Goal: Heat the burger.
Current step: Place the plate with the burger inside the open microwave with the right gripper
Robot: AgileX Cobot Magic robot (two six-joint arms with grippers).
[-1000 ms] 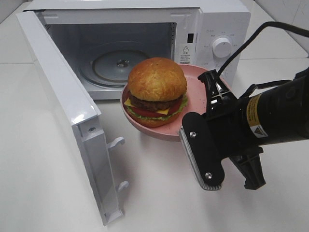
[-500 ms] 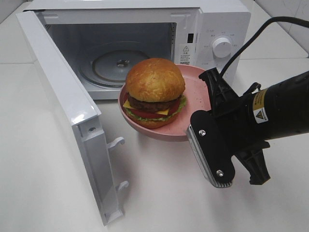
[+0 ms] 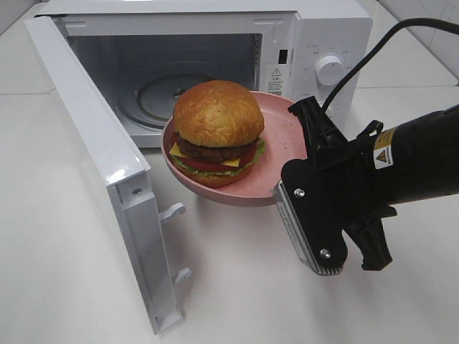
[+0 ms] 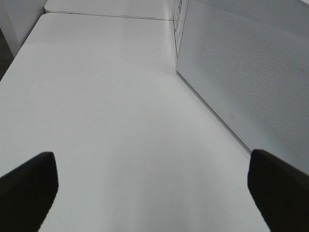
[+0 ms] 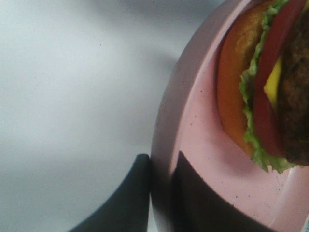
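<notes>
The left gripper (image 4: 154,188) is seen spread wide and empty beside the swung-out door (image 3: 93,143), well apart from the burger (image 3: 217,122). The burger is carried on a pink plate (image 3: 283,154) just before the open cavity (image 3: 208,54), which lies behind it and to its left. A glossy golden bun is stacked over patty, cheese, tomato and lettuce. The plate's rim is pinched by the nearly closed right gripper (image 5: 163,195), rightward of the burger.
</notes>
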